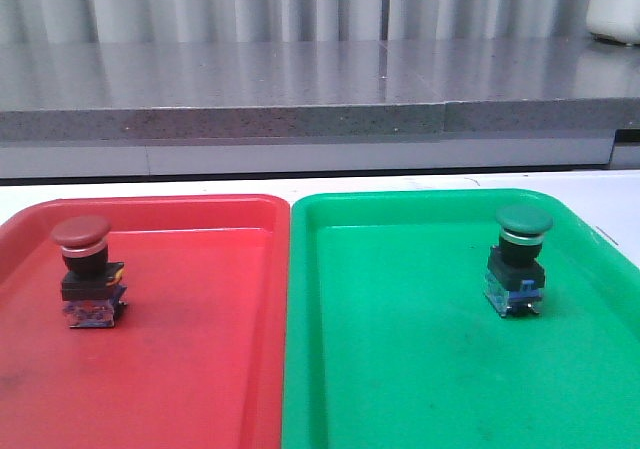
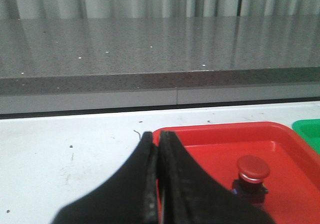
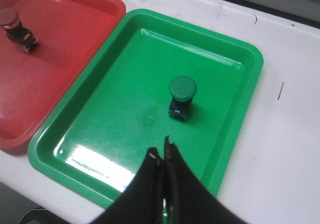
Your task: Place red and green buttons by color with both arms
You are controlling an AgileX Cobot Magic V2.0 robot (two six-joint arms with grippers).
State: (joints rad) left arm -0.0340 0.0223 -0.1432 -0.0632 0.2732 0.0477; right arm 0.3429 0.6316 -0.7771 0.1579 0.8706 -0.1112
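The red button (image 1: 85,269) stands upright in the red tray (image 1: 200,369); it also shows in the left wrist view (image 2: 251,176) and in the right wrist view (image 3: 15,27). The green button (image 1: 519,259) stands upright in the green tray (image 1: 400,369); it also shows in the right wrist view (image 3: 181,97). My left gripper (image 2: 157,139) is shut and empty, by the red tray's corner (image 2: 165,134), apart from the red button. My right gripper (image 3: 161,151) is shut and empty, above the green tray (image 3: 125,59), short of the green button. Neither gripper shows in the front view.
The two trays sit side by side on a white table (image 1: 610,194). A grey stone ledge (image 1: 300,99) runs along the back, with a curtain behind it. Bare white table lies beside the red tray (image 2: 60,154) and beside the green tray (image 3: 285,134).
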